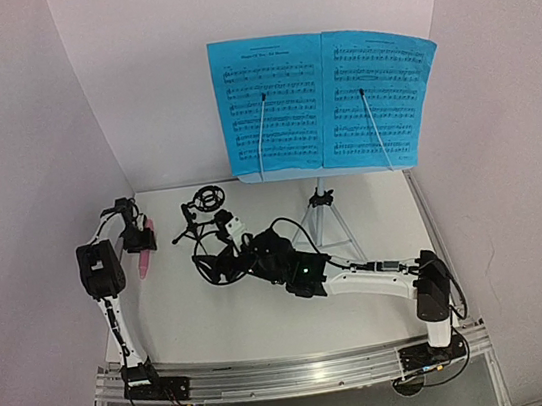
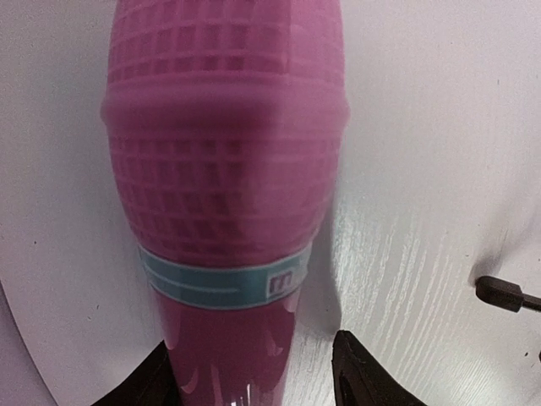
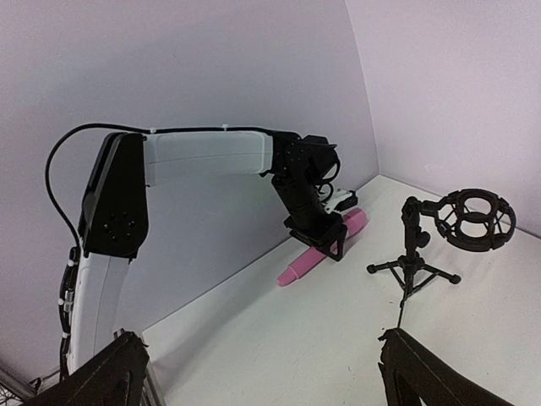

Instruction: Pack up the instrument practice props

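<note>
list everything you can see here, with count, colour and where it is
table: 1, white, under everything
microphone: 1, pink, lying at left
mic stand: 1, black, tripod with ring mount, standing at back, left of centre
music stand: 1, silver tripod legs, back right; desk hidden behind pages
sheet-music pages: 2, blue, side by side on music stand
left end effector: 1, black, open astride microphone
right end effector: 1, black, open, empty, mid-table

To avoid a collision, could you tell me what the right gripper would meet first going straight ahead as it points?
Most likely the mic on the table, with the left gripper over it; the stand looks off to the right, though depth is unclear.
</note>
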You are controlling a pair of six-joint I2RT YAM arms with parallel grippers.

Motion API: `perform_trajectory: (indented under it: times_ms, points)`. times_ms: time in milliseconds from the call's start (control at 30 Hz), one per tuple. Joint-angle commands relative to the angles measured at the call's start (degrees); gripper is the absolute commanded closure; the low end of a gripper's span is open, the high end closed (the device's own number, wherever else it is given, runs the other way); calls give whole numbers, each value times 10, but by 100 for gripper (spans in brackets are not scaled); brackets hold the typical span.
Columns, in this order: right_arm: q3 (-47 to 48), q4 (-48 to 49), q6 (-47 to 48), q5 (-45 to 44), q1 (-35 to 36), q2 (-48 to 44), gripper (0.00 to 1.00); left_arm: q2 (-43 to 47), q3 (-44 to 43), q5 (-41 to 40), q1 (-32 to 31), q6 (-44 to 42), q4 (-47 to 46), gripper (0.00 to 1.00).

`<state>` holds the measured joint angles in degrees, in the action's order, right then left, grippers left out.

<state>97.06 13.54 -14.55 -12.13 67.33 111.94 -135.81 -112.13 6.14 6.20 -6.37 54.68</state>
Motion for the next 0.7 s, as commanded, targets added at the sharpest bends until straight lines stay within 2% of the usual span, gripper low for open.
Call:
perform_trajectory:
  times_ms: [0, 133, 233, 467, 567, 667]
  points:
    - [-1, 11, 52, 122, 4, -34, 5, 68, -8, 19, 3, 5, -42, 39]
    - [-25, 1, 68, 190, 3, -65, 5, 121, -18, 36, 2, 7, -53, 33]
    - [-25, -37, 74, 220, 3, -88, 5, 167, -18, 79, 3, 2, -56, 30]
    - [79, -254, 67, 260, 2, -129, 6, 292, -8, 229, 0, 0, -65, 30]
    - [112, -316, 45, 230, 2, -163, 9, 336, -23, 252, -20, -5, -59, 30]
    - [117, -322, 18, 104, 2, -205, 12, 355, -75, 266, -58, -18, -34, 31]
